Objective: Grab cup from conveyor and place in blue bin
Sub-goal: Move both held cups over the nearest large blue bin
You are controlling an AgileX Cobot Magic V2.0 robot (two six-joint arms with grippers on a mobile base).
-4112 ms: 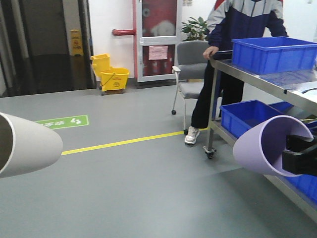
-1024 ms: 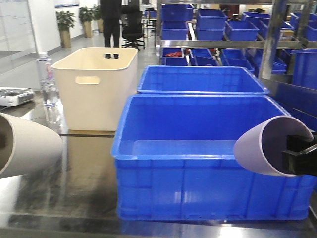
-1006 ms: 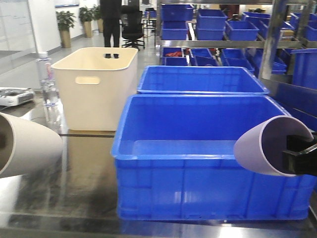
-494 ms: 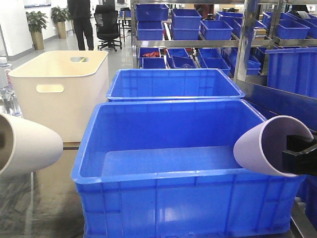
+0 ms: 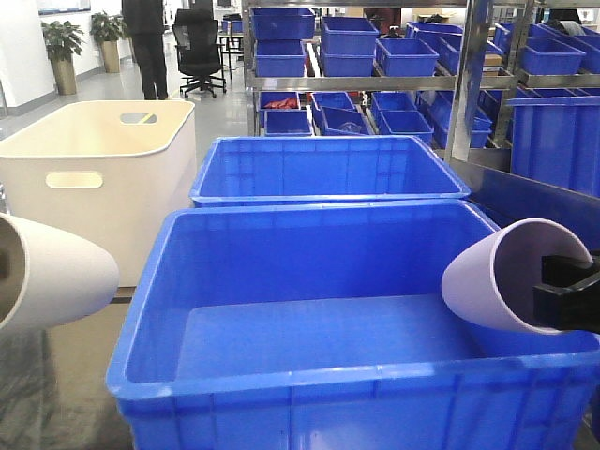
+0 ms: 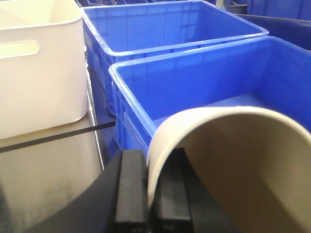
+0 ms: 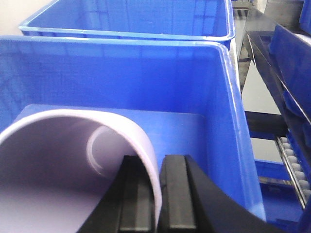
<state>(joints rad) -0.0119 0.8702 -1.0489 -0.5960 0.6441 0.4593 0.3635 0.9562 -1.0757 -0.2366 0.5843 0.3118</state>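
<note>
The blue bin [image 5: 309, 281] stands open-topped right in front of me, its bare floor showing. My left gripper [image 6: 149, 160] is shut on the rim of a beige cup [image 6: 233, 165], one finger inside and one outside. This cup [image 5: 47, 277] hangs left of the bin's near-left corner. My right gripper [image 7: 156, 167] is shut on the wall of a lilac cup [image 7: 58, 165]. That cup [image 5: 492, 281] hangs over the bin's right rim, mouth turned toward the front-facing camera. The conveyor is partly in view at the right edge of the right wrist picture.
A second blue bin [image 5: 323, 169] sits directly behind the first. A cream-white tub [image 5: 94, 178] with handle slots stands to the left. Steel shelves [image 5: 375, 56] stacked with blue crates fill the back and right. A person [image 5: 145, 42] stands far back by an office chair.
The view swung from a floor area to the bins, then moved closer; the blue bin now fills the lower frame. Both cups stay held in the same places.
</note>
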